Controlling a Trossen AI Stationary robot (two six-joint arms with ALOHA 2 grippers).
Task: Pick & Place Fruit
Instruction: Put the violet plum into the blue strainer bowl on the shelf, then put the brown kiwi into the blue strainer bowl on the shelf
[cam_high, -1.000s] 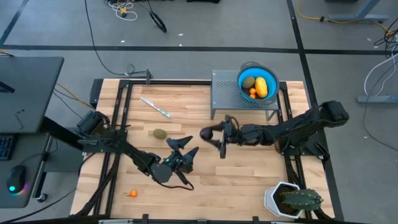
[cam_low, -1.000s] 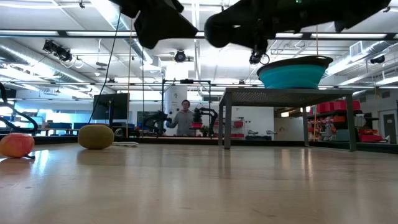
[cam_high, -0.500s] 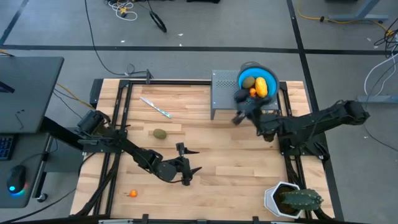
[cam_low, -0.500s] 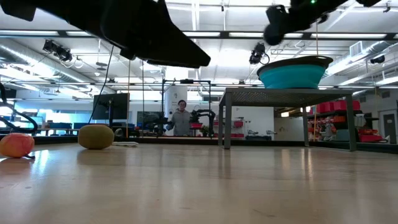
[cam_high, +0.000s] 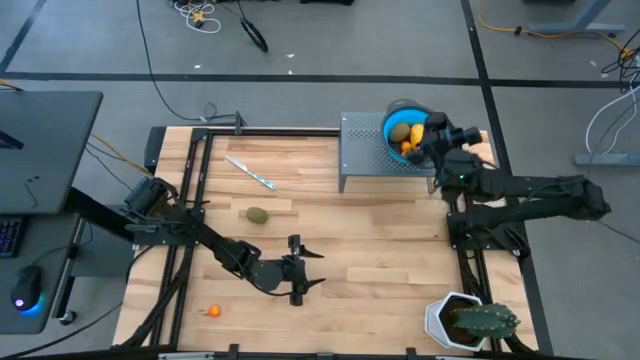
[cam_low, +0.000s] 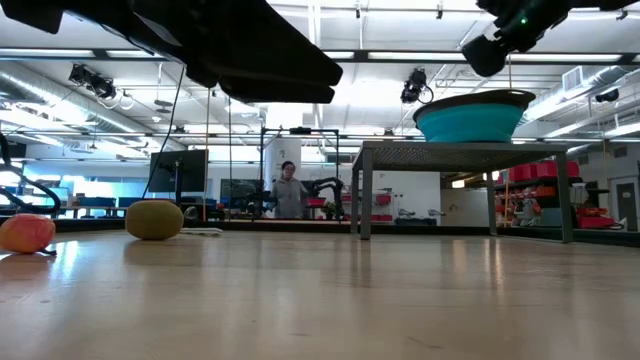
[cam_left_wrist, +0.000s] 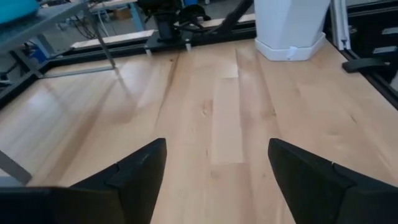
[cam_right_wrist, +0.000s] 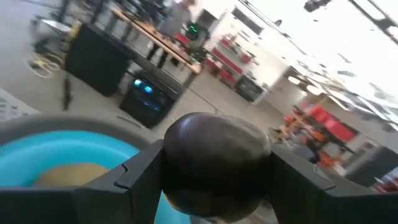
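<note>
My right gripper is over the round blue bowl, which stands on the grey stand at the far right. It is shut on the near-black round fruit. In the bowl lie an olive-brown oval, the yellow oblong and orange-red bits. The second olive-brown oval rests on the table left of centre. One orange-red bit lies near the front left. My left gripper is open and empty over the table's middle front, and its fingers point toward the table's right edge. My right gripper pinches the near-black round fruit by its two opposite sides between its two fingers. The fingers come from the table's right side. The fruit is lifted clear and hangs above the bowl's rim.
A thin silvery-white stick lies at the far left of the table. A white pot with a cactus stands at the front right corner. Black frame rails run along the table's sides. A person stands in the room behind.
My right gripper has carried the near-black fruit from the table's middle up and toward the far right, ending over the blue bowl. My left gripper has moved a little toward the near edge and turned toward the table's right edge.
</note>
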